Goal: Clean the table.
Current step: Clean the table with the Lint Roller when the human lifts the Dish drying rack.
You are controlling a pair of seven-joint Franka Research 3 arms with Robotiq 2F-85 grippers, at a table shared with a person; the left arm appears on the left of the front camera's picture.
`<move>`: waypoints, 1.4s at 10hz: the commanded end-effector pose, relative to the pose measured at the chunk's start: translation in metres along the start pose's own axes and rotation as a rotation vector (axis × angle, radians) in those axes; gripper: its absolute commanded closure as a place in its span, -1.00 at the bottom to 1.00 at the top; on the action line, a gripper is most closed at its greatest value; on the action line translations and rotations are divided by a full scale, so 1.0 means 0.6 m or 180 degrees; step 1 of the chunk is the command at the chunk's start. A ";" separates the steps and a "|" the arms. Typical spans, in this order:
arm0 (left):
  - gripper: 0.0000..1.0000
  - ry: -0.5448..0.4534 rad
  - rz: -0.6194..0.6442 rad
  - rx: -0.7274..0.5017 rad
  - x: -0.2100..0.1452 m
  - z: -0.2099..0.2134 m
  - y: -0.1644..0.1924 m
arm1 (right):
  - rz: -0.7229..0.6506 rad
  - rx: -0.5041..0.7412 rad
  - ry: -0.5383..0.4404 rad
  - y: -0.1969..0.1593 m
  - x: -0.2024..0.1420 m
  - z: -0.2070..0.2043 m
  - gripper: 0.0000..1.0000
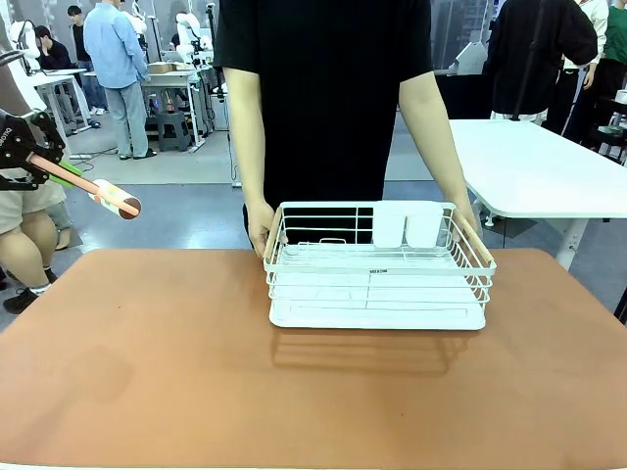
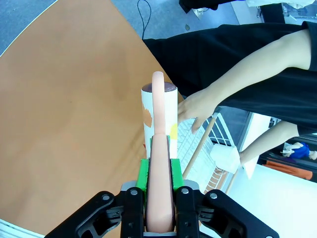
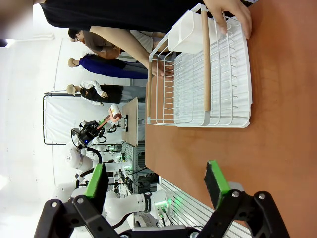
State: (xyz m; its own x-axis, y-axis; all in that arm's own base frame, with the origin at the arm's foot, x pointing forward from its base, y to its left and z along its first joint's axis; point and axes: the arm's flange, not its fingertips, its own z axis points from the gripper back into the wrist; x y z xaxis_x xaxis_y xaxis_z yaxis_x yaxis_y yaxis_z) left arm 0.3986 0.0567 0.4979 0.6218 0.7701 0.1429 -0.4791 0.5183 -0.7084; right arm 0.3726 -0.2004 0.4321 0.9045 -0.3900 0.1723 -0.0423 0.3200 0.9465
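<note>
— What do we see, biggest thing first?

— The table (image 1: 147, 372). Its reddish-brown top spreads under and ahead of both pairs of fingers. It runs out beyond the right gripper (image 3: 156, 181) and lies below the left gripper (image 2: 159, 171).

— And past the fingertips?

— A person (image 1: 323, 88) in a black top stands at the far edge, well ahead of us. One hand (image 1: 260, 230) is on one end of a white wire rack (image 1: 377, 313) and the other hand (image 1: 470, 233) is on the opposite end. The rack sits flat on the table, straight ahead of the right fingers and well apart from them. We make out wooden bars (image 3: 205, 59) along its ends and a white cup holder (image 1: 407, 225) hung at its far side.

— What sticks out of the left fingers?

— A roller (image 2: 171, 111) with a white drum on a peach handle (image 2: 159, 198). It points forward from the fingertips and is raised off the table top. In the left wrist view its tip comes near the person's hand.

— And the fingers themselves?

— Our left fingers (image 2: 143, 173) are clamped on the peach handle, with a green pad on either side. Our right fingers (image 3: 96, 181) stand wide apart with nothing between them.
</note>
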 end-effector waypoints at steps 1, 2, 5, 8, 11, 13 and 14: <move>0.91 -0.0014 0.0025 0.0007 -0.001 0.002 -0.001 | 0.0010 0.0030 -0.0002 0.005 0.000 0.000 -1.00; 0.91 -0.0014 0.0025 0.0007 -0.001 0.002 -0.001 | 0.0010 0.0030 -0.0002 0.005 0.000 0.000 -1.00; 0.91 -0.0014 0.0025 0.0007 -0.001 0.002 -0.001 | 0.0010 0.0030 -0.0002 0.005 0.000 0.000 -1.00; 0.91 -0.0014 0.0025 0.0007 -0.001 0.002 -0.001 | 0.0010 0.0030 -0.0002 0.005 0.000 0.000 -1.00; 0.91 -0.0014 0.0025 0.0007 -0.001 0.002 -0.001 | 0.0010 0.0030 -0.0002 0.005 0.000 0.000 -1.00; 0.91 -0.0014 0.0025 0.0007 -0.001 0.002 -0.001 | 0.0010 0.0030 -0.0002 0.005 0.000 0.000 -1.00; 0.91 -0.0014 0.0025 0.0007 -0.001 0.002 -0.001 | 0.0010 0.0030 -0.0002 0.005 0.000 0.000 -1.00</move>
State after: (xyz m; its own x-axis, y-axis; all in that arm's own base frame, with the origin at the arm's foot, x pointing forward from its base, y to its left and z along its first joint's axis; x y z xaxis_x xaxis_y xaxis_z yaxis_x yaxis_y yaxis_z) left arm 0.3986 0.0567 0.4979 0.6217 0.7701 0.1429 -0.4791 0.5183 -0.7084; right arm 0.3726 -0.2004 0.4321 0.9045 -0.3900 0.1723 -0.0423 0.3200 0.9465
